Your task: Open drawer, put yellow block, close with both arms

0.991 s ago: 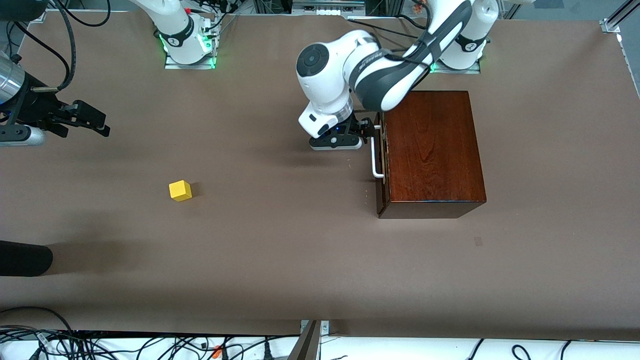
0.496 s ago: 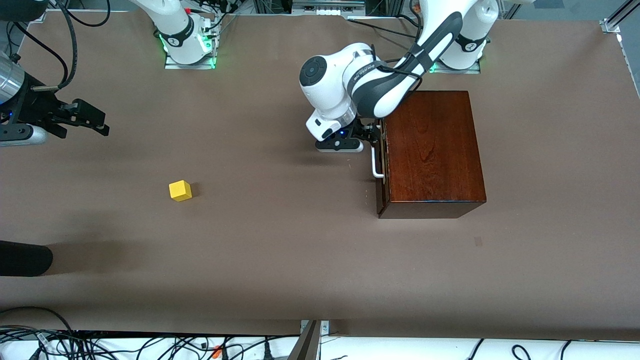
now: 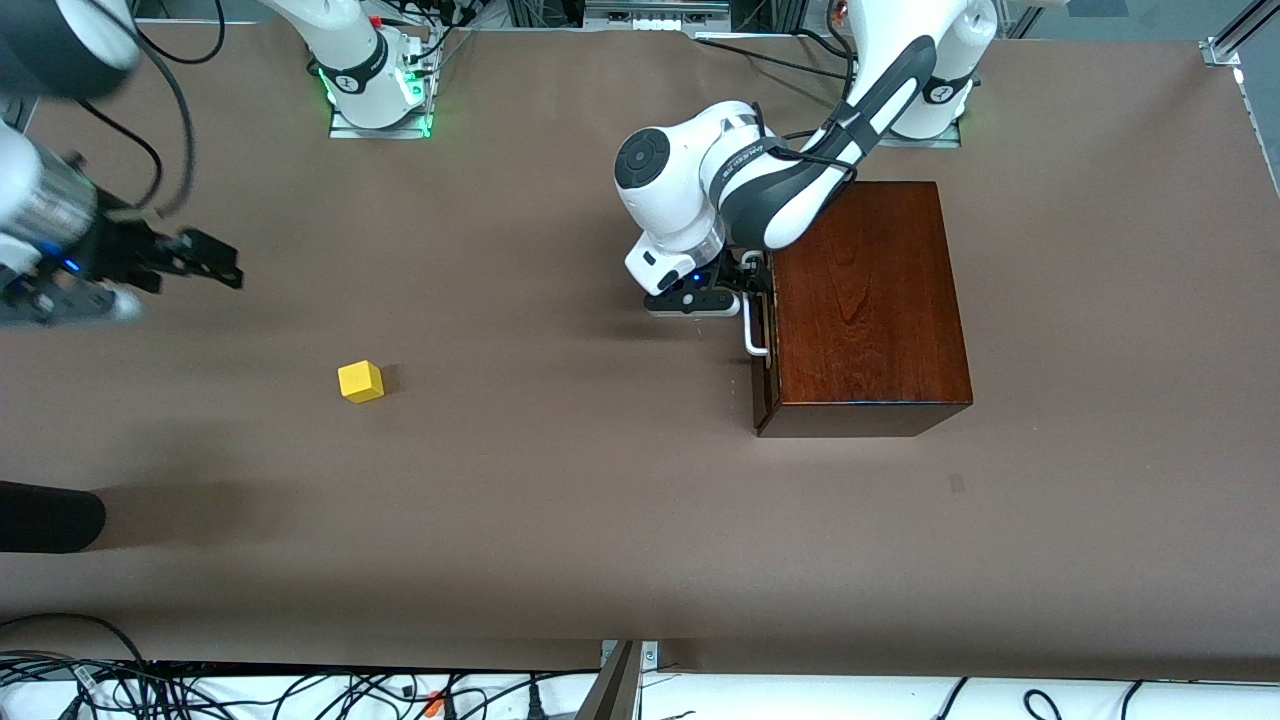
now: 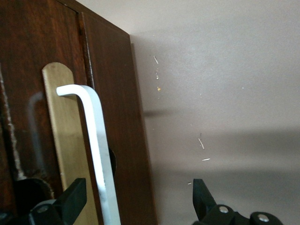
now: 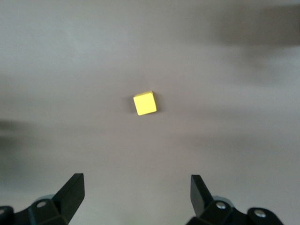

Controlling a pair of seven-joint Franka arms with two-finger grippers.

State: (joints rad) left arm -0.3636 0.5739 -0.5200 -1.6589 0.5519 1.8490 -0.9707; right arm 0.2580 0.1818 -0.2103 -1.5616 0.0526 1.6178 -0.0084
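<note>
Straddling the handle w/ fingers apart, the left gripper sits at the drawer front (still shut), set to pull. Right gripper, jaws spread, hangs over bare table above the block, lined up for 1 pick

I see even overhead light on the brown table, with soft shadows beside the wooden box and yellow block. The right gripper is smeared by motion blur. My right wrist view is streaky and soft; in the left one the white handle looks sharp, faintly glaring.
</note>
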